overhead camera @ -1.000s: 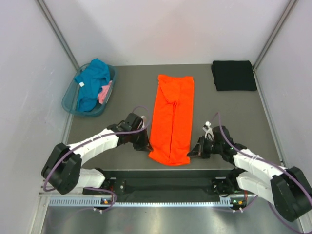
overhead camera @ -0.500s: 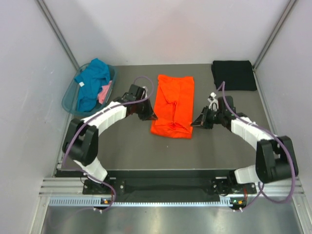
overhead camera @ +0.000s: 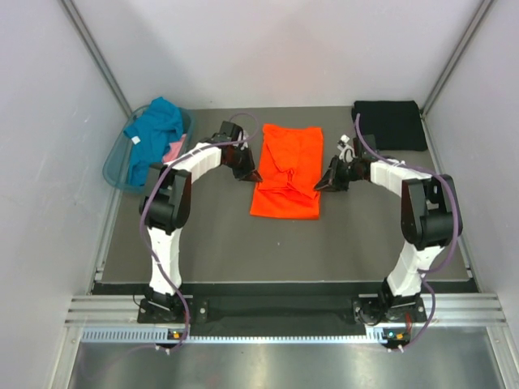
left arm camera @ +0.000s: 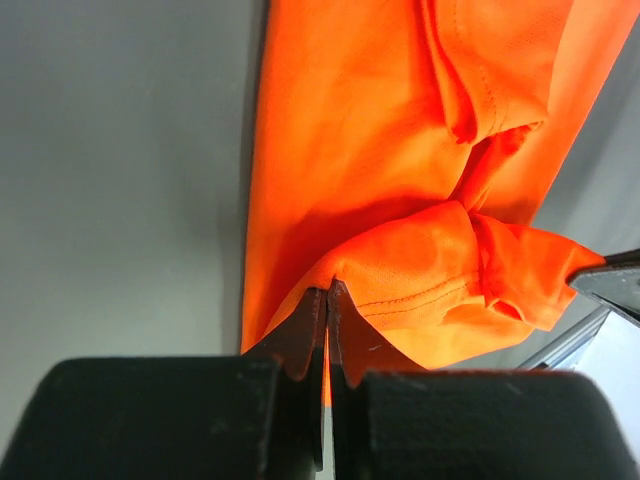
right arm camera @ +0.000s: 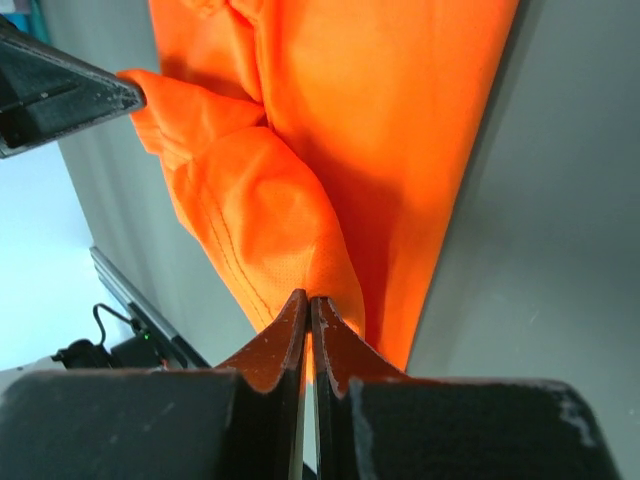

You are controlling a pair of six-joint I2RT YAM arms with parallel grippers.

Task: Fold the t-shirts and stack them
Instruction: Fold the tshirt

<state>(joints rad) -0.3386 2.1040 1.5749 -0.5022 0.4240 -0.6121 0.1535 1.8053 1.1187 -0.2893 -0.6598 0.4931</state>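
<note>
The orange t-shirt (overhead camera: 287,168) lies in the middle of the table, its near end folded over towards the far end. My left gripper (overhead camera: 256,176) is shut on its left hem corner (left arm camera: 345,290). My right gripper (overhead camera: 318,186) is shut on its right hem corner (right arm camera: 320,285). Both hold the folded layer a little above the lower layer. A folded black t-shirt (overhead camera: 389,124) lies at the far right. A teal t-shirt (overhead camera: 154,134) and a pink one (overhead camera: 173,151) sit in the basket.
The translucent blue-green basket (overhead camera: 113,168) stands at the far left by the wall. White walls close in the table on three sides. The metal rail with the arm bases (overhead camera: 276,312) runs along the near edge.
Both grippers have carried the orange t-shirt's near hem away from the bases towards the far end, folding the shirt to about two thirds of its length. The arms are stretched out farther.
</note>
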